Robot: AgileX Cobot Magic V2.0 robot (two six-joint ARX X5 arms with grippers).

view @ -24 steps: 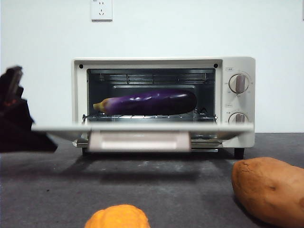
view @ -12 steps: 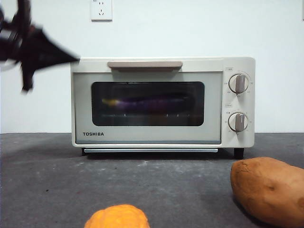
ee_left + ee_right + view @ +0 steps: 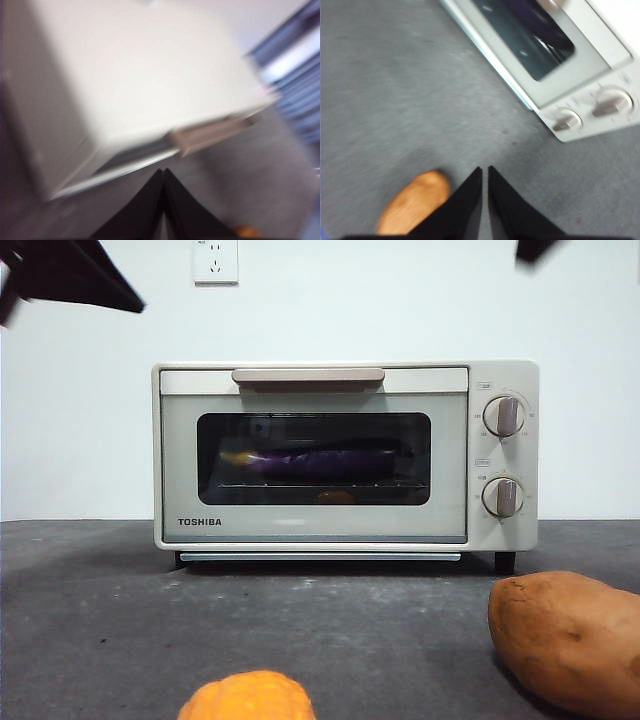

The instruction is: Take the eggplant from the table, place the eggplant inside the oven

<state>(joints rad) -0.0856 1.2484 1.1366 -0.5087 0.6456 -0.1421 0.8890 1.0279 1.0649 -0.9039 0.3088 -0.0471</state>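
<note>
Lying nearest on the grey surface point(image 3: 330, 640): orange pumpkin point(image 3: 247, 698) and brown sweet potato point(image 3: 568, 638). Farther back, showing dimly through the shut oven point(image 3: 345, 455) window: glossy dark-purple eggplant point(image 3: 315, 462), resting lengthwise on the rack. Hovering high at the corners, fingers pressed together, empty: left gripper point(image 3: 163, 172), right gripper point(image 3: 484, 170).

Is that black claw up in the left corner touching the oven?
Apart. In the front view the left gripper hangs high above the oven, with bare white wall between them. Its wrist view shows the oven's top from above, jaws shut on nothing.
</note>
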